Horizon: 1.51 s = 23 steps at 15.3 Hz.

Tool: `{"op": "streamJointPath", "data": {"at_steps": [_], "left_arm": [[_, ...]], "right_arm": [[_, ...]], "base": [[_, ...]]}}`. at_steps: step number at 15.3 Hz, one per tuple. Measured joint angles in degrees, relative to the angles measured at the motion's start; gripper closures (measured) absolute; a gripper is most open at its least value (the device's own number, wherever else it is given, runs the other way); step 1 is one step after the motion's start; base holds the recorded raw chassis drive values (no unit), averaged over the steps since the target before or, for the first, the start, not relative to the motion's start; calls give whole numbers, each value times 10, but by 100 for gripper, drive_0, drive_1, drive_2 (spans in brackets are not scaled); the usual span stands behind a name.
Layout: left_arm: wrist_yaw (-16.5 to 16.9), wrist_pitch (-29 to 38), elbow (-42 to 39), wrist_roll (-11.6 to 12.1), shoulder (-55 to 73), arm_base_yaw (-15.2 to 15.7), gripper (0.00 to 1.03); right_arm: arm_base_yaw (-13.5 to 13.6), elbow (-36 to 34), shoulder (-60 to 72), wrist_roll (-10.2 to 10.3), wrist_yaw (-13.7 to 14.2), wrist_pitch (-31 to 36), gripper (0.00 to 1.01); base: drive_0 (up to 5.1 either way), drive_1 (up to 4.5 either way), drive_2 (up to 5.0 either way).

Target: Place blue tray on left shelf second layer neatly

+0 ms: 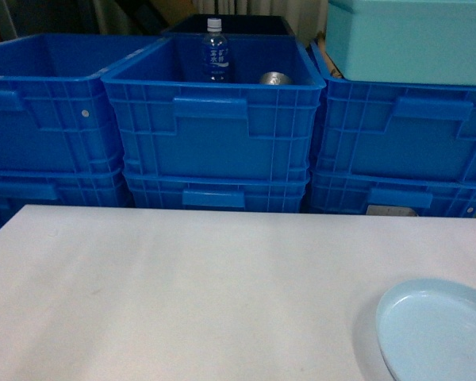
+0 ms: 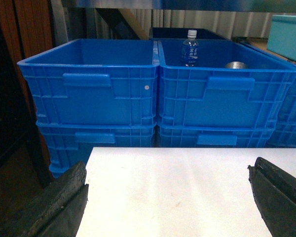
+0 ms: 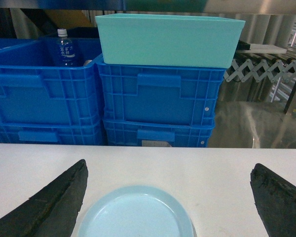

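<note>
I'm at the pick-up step: the blue tray point(image 1: 436, 329) lies flat on the worktop point(image 1: 182, 294) at about 4 o'clock in the head view, untouched. My right gripper point(image 3: 167, 197) hangs just above it, jaws spread wide and empty; the left gripper point(image 2: 170, 197) is likewise wide and empty over bare worktop. Next I judge a descent to pinch the rim. Only the right wrist view shows the turquoise box point(image 3: 167, 39) whole.

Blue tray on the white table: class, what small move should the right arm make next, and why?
Probably lower the right gripper onto the blue tray. Its fingers are spread wide with the tray lying flat and untouched between them on the table, so nothing is grasped yet.
</note>
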Motion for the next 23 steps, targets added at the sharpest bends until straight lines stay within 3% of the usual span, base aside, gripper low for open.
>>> {"op": "streamJointPath", "data": {"at_steps": [21, 22, 23], "left_arm": [[0, 0, 0, 0, 0, 0, 5], [0, 0, 0, 0, 0, 0, 5], [-1, 0, 0, 0, 0, 0, 5]], "right_arm": [[0, 0, 0, 0, 0, 0, 3], [2, 11, 11, 12, 9, -42, 3], [-5, 46, 93, 47, -2, -90, 3]], "base": [[0, 0, 0], [0, 0, 0], [0, 0, 0]]}}
